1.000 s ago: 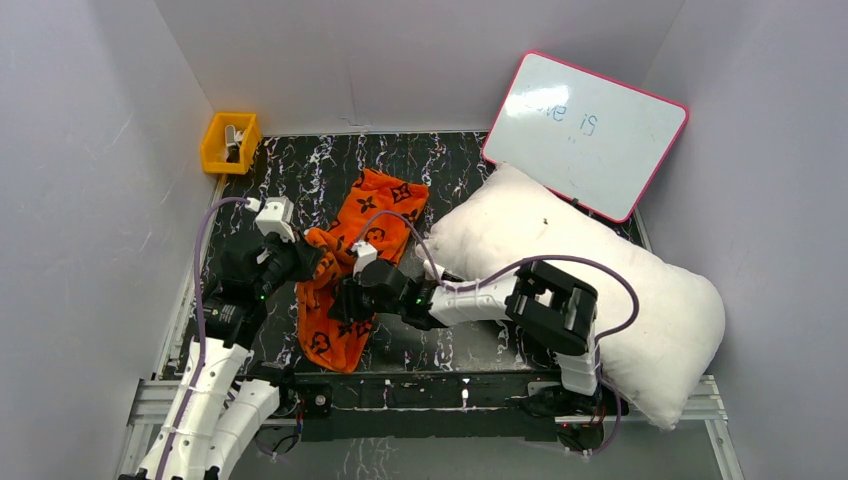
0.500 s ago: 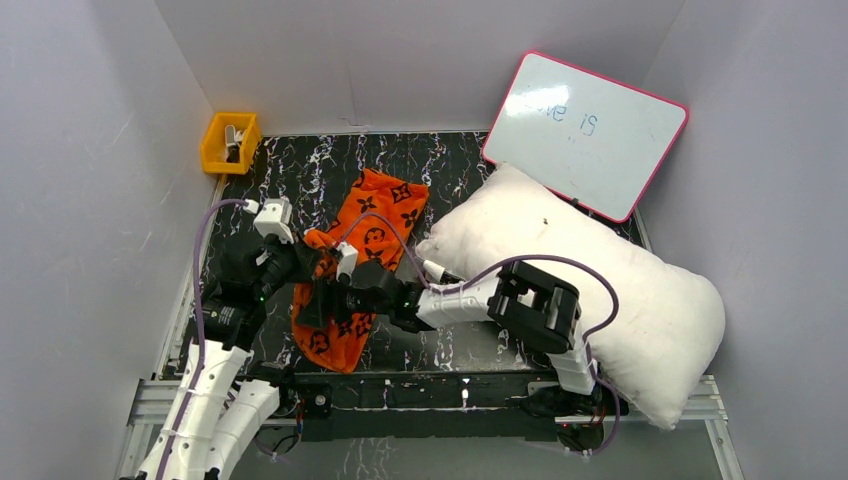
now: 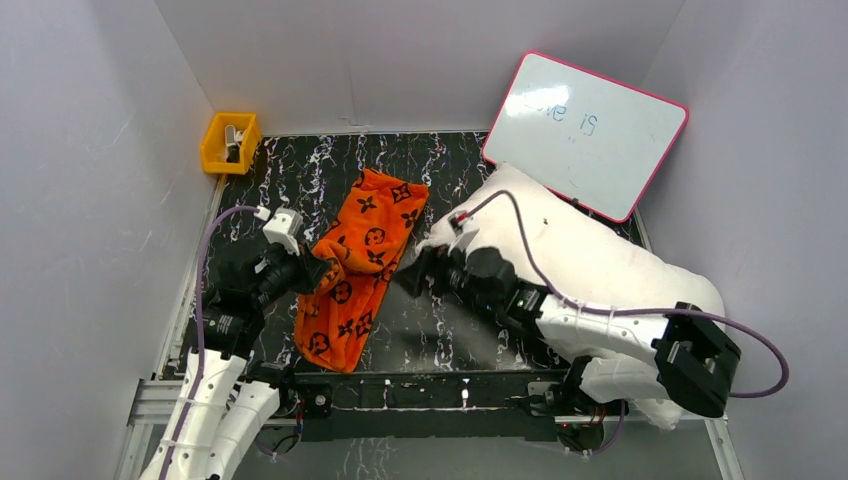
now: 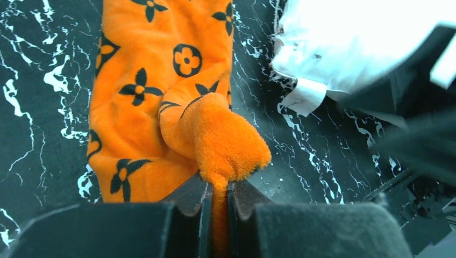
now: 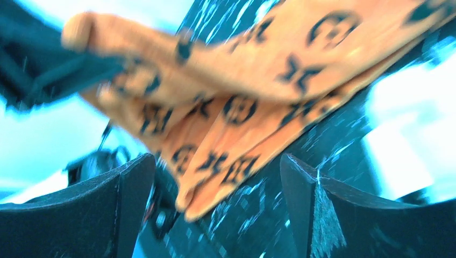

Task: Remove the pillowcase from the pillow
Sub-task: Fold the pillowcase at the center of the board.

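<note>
- You are pinching a fold of the pillowcase in the left gripper. Its jaws are sitting almost together, and orange fleece is bunching up just above them.
- Your right gripper is standing wide with nothing between its fingers. It is hovering over the table between the cloth and the pillow's left corner.
- The pillowcase is lying as a long strip left of centre. It is looking fully off the pillow, with bare tabletop showing between the two.
- The pillow is resting on the right side, and its small tag is pointing toward the cloth.
- Expect the cloth to handle as light, limp and plush. It is probably going to sag and fold wherever you are not supporting it, while the nap is giving the pads good bite.
- If you are regripping, a hem or corner is looking like the better hold, since a mid-panel pinch is only gathering a lump.
- The right wrist view is blurring badly, so I am unsure how close those fingers are hanging to the fleece.
</note>
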Robot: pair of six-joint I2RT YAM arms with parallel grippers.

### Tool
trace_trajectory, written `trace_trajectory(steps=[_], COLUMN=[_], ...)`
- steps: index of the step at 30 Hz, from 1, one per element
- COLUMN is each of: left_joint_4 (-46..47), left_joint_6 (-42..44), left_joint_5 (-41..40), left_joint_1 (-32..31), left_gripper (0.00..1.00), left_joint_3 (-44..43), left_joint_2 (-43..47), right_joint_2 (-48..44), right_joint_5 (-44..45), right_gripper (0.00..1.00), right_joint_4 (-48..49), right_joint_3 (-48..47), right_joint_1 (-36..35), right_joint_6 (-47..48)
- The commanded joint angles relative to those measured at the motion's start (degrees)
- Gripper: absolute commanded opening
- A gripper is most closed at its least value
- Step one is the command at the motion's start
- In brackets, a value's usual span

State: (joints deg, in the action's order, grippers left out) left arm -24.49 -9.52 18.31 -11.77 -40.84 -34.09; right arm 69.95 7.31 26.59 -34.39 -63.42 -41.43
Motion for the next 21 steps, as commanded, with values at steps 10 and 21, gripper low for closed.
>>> trace_trajectory(steps=[10, 21], left_joint_4=[1.7, -1.4], left_joint_6=[5.3, 13.1], left_joint_5=[10.3, 16.2], left_joint_1=[0.0, -0.1], left_gripper=[0.0, 0.0], left_joint_3=[-1.2, -3.3], left_joint_2=[-5.2, -6.0], right_joint_2=[48.0, 70.6], right_joint_5=[-25.8, -33.7], right_gripper=[0.93, 0.93], right_joint_4=[-23.3, -25.2], right_joint_3=[-60.9, -79.9], right_joint_1=[22.7, 26.1], right_joint_6=[7.2, 4.0])
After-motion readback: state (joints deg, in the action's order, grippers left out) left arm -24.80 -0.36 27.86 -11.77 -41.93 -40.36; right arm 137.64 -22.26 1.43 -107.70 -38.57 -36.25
